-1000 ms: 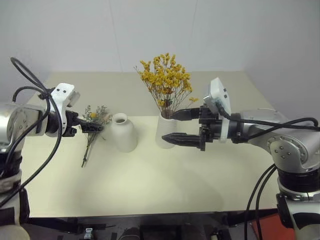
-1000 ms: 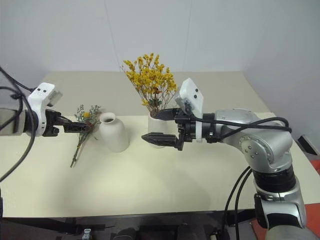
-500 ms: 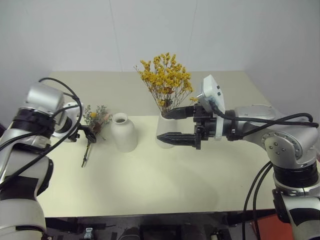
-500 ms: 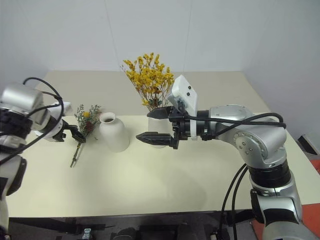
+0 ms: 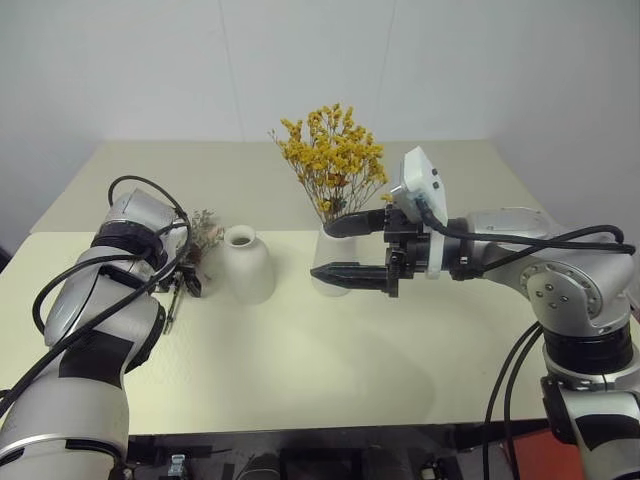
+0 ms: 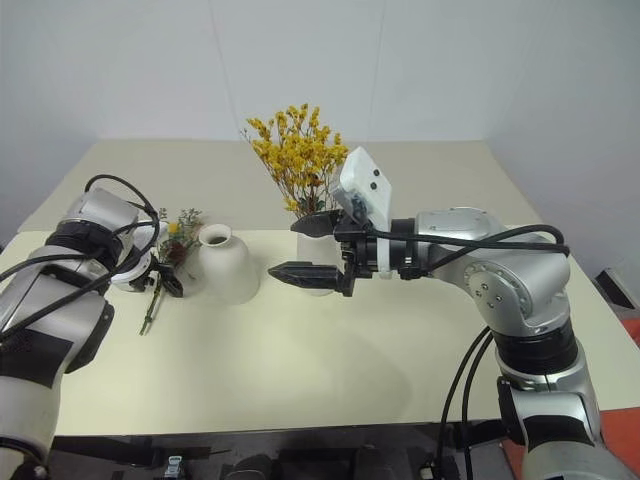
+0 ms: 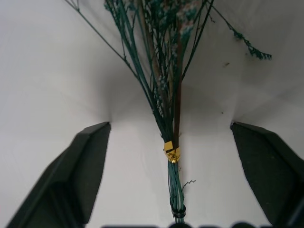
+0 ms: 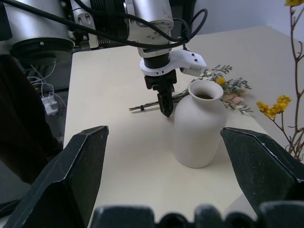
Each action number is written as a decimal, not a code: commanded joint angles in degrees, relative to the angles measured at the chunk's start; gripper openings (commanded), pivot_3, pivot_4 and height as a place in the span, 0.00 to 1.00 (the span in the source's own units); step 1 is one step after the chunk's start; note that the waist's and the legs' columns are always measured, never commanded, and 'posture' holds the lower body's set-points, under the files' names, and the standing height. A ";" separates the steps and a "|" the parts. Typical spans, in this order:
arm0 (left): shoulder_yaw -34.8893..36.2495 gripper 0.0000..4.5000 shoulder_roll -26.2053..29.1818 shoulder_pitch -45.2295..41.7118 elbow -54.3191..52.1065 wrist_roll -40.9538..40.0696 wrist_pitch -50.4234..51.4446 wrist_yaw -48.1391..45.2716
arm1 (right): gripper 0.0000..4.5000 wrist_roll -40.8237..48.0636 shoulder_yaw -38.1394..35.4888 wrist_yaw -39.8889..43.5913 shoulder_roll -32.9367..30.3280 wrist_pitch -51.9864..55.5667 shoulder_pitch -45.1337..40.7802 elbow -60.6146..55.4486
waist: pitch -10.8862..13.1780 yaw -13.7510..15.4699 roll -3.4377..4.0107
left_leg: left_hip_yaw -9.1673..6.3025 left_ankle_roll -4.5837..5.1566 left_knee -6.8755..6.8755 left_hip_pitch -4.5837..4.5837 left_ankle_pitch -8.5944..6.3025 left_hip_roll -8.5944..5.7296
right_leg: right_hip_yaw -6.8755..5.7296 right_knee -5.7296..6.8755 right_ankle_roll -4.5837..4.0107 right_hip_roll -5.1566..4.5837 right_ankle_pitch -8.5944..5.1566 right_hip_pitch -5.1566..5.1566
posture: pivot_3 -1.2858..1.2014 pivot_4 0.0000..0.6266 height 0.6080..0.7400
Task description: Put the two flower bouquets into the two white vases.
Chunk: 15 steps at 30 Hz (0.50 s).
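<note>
The grey-green bouquet [image 7: 172, 114] lies flat on the bench [image 5: 330, 350] at the left, its thin stems pointing toward the bench's near edge and its sprigs fanned toward the bottle-shaped vase [image 5: 246, 264] just beside it. The left gripper [image 5: 185, 283] points steeply down right over the stems; in the left wrist view its two black fingers [image 7: 80, 166] stand apart on either side of the bundle, near a small gold tie, grasping nothing yet. The stems run lengthwise between the fingers, so a squeeze would cross the long axis, and this arm is clearly the nearer one. The stems look wiry and brittle, the sprigs dry and feathery.

The bottle-shaped vase is matte white with a round body and narrow flared neck, and it is empty. Further right, the yellow bouquet [image 5: 332, 160] already stands upright in the tapered vase [image 5: 327, 262], a dense head of small blossoms on thin brown stems. The right gripper [image 5: 350, 249] hangs in front of that vase, pointing leftward, fingers spread wide and released.
</note>
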 commanded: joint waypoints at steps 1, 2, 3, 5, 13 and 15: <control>1.08 0.68 0.10 -1.60 0.73 3.00 -0.49 -1.36 | 1.00 0.79 -2.35 -0.48 -0.68 0.33 -0.08 -1.82 | 0.00 -0.01 0.00 | 0.00 0.00 0.00 0.00 0.00 0.00 | 0.00 0.00 0.00 0.00 0.00 0.00 | 0.52 0.24 1.00; 1.46 0.61 0.01 -1.49 0.83 3.49 -0.42 -1.36 | 1.00 0.79 -2.34 -0.47 -0.73 0.32 -0.10 -1.76 | 0.00 -0.01 0.00 | -0.01 0.00 0.00 0.01 0.00 0.00 | -0.01 0.01 0.00 0.00 0.00 0.00 | 0.52 0.24 1.00; 1.74 0.56 -0.04 -1.38 0.85 3.91 -0.35 -1.45 | 1.00 0.75 -2.30 -0.49 -0.76 0.32 -0.13 -1.70 | 0.00 -0.01 0.00 | -0.02 0.00 0.00 0.01 0.00 0.00 | 0.00 0.01 0.00 0.00 0.00 0.00 | 0.52 0.24 1.00; 2.26 0.40 -0.15 -1.29 0.99 4.63 -0.31 -1.78 | 1.00 0.68 -2.21 -0.47 -0.81 0.26 -0.17 -1.55 | 0.00 0.00 0.00 | -0.02 0.00 0.01 0.02 0.00 0.00 | -0.01 0.02 0.00 0.00 0.00 0.00 | 0.52 0.24 1.00; 5.60 0.00 0.47 -2.16 -0.98 6.27 0.17 -1.93 | 1.00 0.11 -1.82 -0.16 -0.75 -0.25 -0.21 -0.90 | 0.00 0.00 0.00 | -0.03 0.00 0.04 0.02 0.00 0.00 | -0.01 0.05 0.00 0.00 0.00 0.00 | 0.52 0.24 1.00; 6.39 0.00 0.65 -2.75 -2.46 6.60 0.25 -1.89 | 1.00 -0.06 -1.76 -0.03 -0.70 -0.51 -0.08 -0.81 | 0.00 0.01 0.00 | -0.03 0.00 0.04 0.01 0.00 0.00 | -0.01 0.06 0.00 0.00 0.00 0.00 | 0.52 0.24 1.00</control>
